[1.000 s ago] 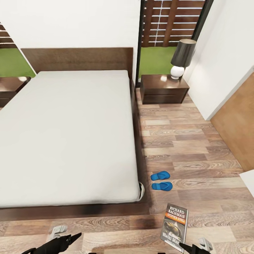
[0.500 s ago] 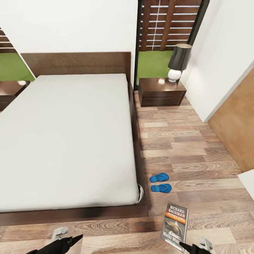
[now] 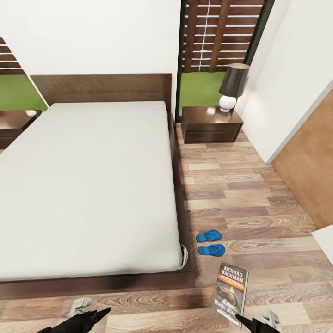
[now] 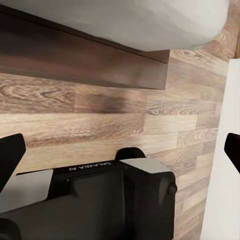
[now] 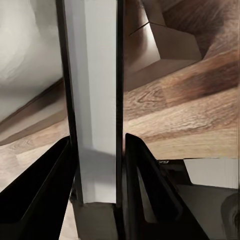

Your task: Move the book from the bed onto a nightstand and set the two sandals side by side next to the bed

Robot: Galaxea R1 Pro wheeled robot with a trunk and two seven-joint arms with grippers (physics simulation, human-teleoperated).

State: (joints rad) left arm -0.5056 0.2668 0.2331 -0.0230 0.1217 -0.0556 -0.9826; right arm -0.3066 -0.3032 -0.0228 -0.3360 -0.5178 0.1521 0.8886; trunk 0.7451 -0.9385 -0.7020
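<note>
From the head camera: the bed (image 3: 88, 185) takes up the left and middle, its light-grey mattress bare, dark headboard against the white wall. Beside the head of the bed stands a nightstand (image 3: 211, 124), drawer fronts closed, and on its glossy top sits a lamp (image 3: 232, 86) with a dark shade and white round base. A second nightstand (image 3: 14, 125) peeks in at the left edge. On the wood-plank floor (image 3: 245, 203), just beside the bed's foot corner, the two blue sandals (image 3: 210, 243) lie side by side, close together. And there is the book (image 3: 231, 293), held upright off the floor near the lower right, cover toward us, "RICHARD BACHMAN" readable, the right gripper (image 3: 252, 322) pinching its lower edge. The left gripper (image 3: 95, 317) pokes in at the lower left; from here I cannot tell its spread.

Left wrist camera now: the left gripper (image 4: 120, 155) has its fingers set wide apart, one dark fingertip (image 4: 10, 157) at each side, nothing between them but floor planks (image 4: 100, 125), with the bed frame (image 4: 85, 62) and mattress edge beyond.

Right wrist camera: the book (image 5: 92, 110) seen edge-on, a pale strip running straight up between the two dark fingers (image 5: 42, 190), which are pressed onto it from both sides. Behind it, the bed frame (image 5: 160, 55) and floor (image 5: 190, 120).
</note>
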